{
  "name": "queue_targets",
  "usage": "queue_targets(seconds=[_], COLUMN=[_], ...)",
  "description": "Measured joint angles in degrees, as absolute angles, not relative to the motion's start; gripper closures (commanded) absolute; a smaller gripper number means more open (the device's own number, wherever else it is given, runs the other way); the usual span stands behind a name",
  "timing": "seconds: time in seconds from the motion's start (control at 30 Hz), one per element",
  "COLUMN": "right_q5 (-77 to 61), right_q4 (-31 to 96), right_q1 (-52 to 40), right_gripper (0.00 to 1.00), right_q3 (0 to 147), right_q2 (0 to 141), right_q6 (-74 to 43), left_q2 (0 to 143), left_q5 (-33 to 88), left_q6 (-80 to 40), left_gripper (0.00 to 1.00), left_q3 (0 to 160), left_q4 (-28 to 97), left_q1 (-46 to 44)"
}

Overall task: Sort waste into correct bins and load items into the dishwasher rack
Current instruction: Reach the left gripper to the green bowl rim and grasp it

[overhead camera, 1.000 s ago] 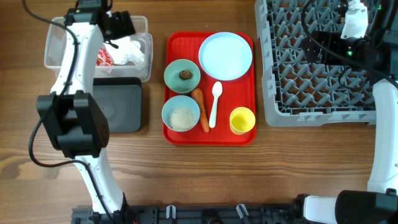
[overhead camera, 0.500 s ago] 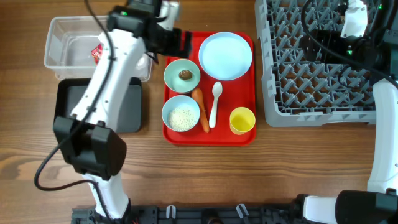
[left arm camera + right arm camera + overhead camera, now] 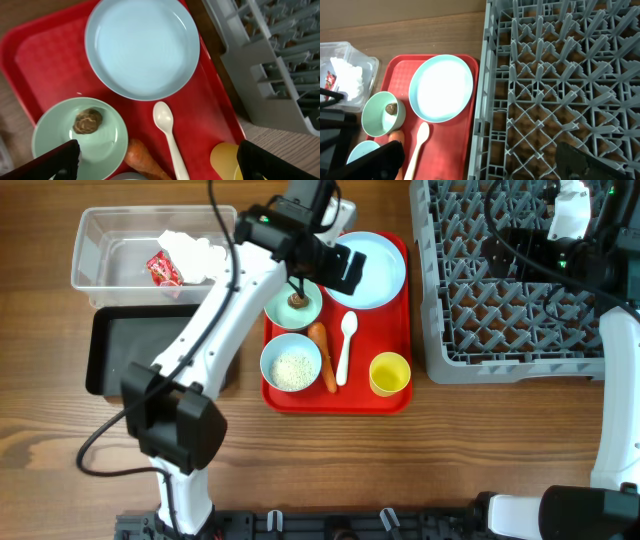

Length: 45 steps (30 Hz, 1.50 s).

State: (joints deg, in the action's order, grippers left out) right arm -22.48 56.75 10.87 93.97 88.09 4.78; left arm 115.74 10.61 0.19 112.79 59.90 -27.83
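Left claw (image 3: 155,165) is hanging released and empty over the red tray (image 3: 385,402) — fingers (image 3: 60,160) spread wide, above the bowl (image 3: 293,301) holding the brown lump (image 3: 88,121). Wrapper (image 3: 164,270) and tissue (image 3: 190,250) are lying in the clear tub (image 3: 95,242), so the lump or carrot (image 3: 323,355) is probably coming next, calling for a narrow pinch inside the bowl's rim. Spoon (image 3: 167,135) and plate (image 3: 142,47) are crowding the right; the black tray (image 3: 130,345) at left is offering room. Right claw's state — open and empty — it is waiting over the rack (image 3: 560,80).

Yellow cup (image 3: 226,161) cut off; carrot (image 3: 145,161) cropped below.
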Motion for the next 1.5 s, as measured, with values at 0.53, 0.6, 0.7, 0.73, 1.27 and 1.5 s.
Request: queue_targets(seconds=[0.53, 0.6, 0.7, 0.73, 1.27, 1.5], right_q5=[-22.5, -22.5, -22.5, -22.5, -22.5, -22.5], right_q4=[56.8, 56.8, 56.8, 56.8, 56.8, 56.8], right_q1=[10.9, 10.9, 10.9, 10.9, 10.9, 10.9], right_gripper=[0.0, 0.0, 0.0, 0.0, 0.0, 0.0], right_q3=[94.0, 94.0, 94.0, 94.0, 94.0, 94.0], right_q2=[88.1, 88.1, 88.1, 88.1, 88.1, 88.1], right_q6=[4.8, 4.8, 4.8, 4.8, 4.8, 4.8], left_q2=[117.9, 118.4, 120.3, 120.9, 127.2, 130.0], left_q5=[10.1, 9.0, 7.1, 6.8, 3.7, 3.2], left_q6=[-5.5, -7.1, -10.1, -10.5, -12.4, -14.3], left_gripper=[0.03, 0.06, 0.18, 0.2, 0.36, 0.42], left_q3=[108.5, 107.2, 105.6, 105.5, 105.4, 105.4], left_q4=[58.6, 57.8, 56.6, 56.2, 52.1, 51.8], left_q1=[-28.1, -28.1, -28.1, -28.1, -28.1, -28.1])
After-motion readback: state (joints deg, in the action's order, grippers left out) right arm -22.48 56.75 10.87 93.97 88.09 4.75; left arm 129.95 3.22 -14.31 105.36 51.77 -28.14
